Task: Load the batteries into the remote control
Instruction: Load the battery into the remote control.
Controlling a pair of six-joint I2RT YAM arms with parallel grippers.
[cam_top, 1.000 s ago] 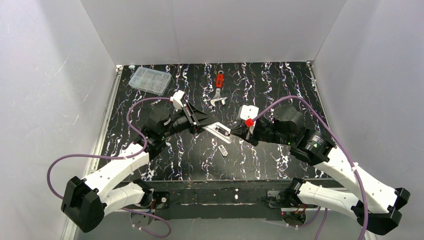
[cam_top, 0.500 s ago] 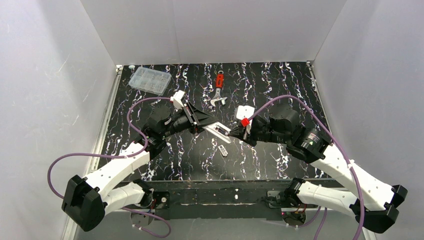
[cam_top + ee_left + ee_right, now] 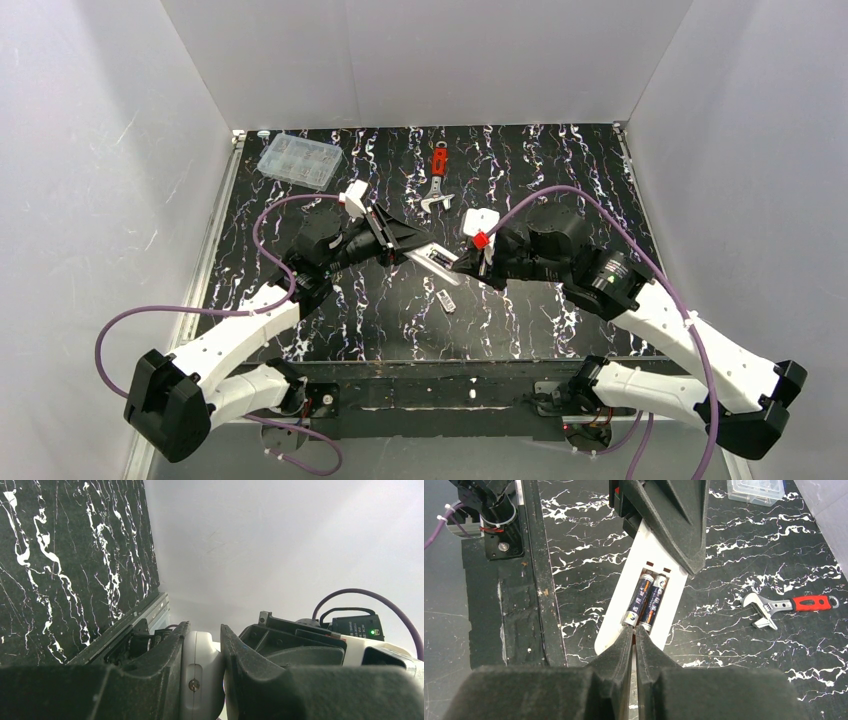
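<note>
L gripper point(image 3: 408, 246) is clamped on the remote point(image 3: 437, 260), holding it mid-scene btwn the arms, back side up. L wrist view shows the white body pinched by both fingers. Two batteries point(image 3: 640, 597) lie side by side in the bay, so loading looks mostly done. R gripper point(image 3: 634, 632) has jaws together, tips right at the batteries' near ends, prob. to push them home. Can't tell if they're fully seated. Left to do, I'd say: seat them flush, then refit the small white piece point(image 3: 447, 301) on the table point(image 3: 560, 190), likely the cover.
</note>
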